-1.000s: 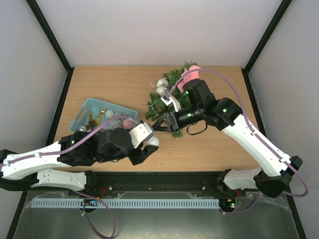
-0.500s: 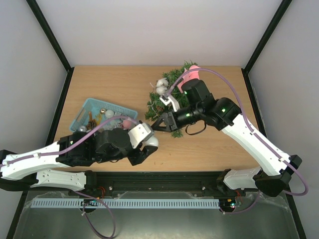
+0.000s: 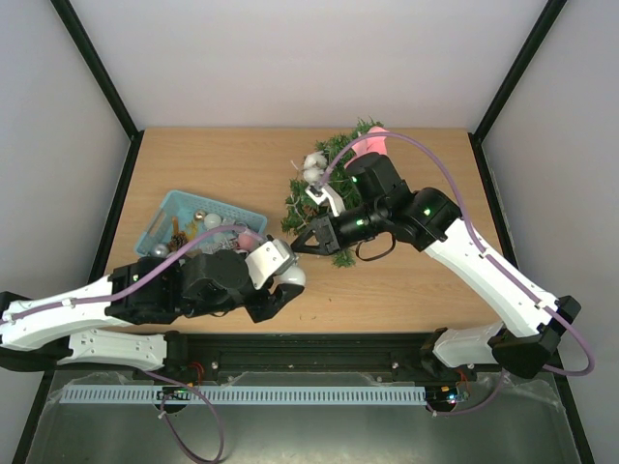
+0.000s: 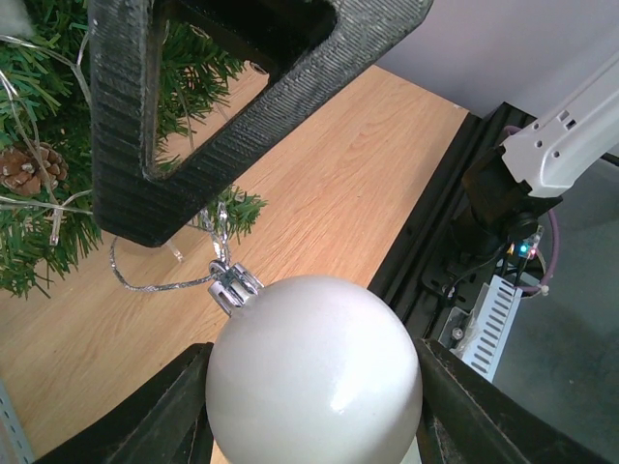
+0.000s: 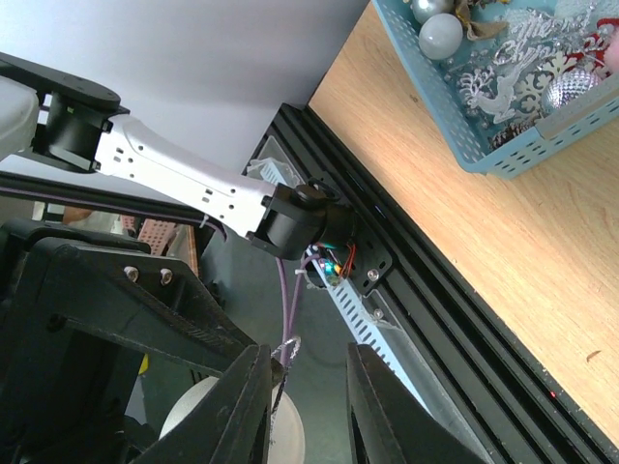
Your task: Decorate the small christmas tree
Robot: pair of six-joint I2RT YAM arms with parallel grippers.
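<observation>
My left fingers (image 4: 169,416) are spread about halfway and clamp a white ball ornament (image 4: 314,382) by its sides, above the near part of the tabletop (image 3: 213,164). My right fingers (image 5: 242,406) stand a narrow gap apart around its silver hanging loop (image 5: 283,360), not yet pinching it. The small christmas tree (image 3: 334,153) sits just beyond, far and right of centre.

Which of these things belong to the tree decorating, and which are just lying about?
In the job: small christmas tree, white bauble in the left gripper, its silver loop, teal basket of ornaments.
Just there: wooden table, purple cables, black rail.
</observation>
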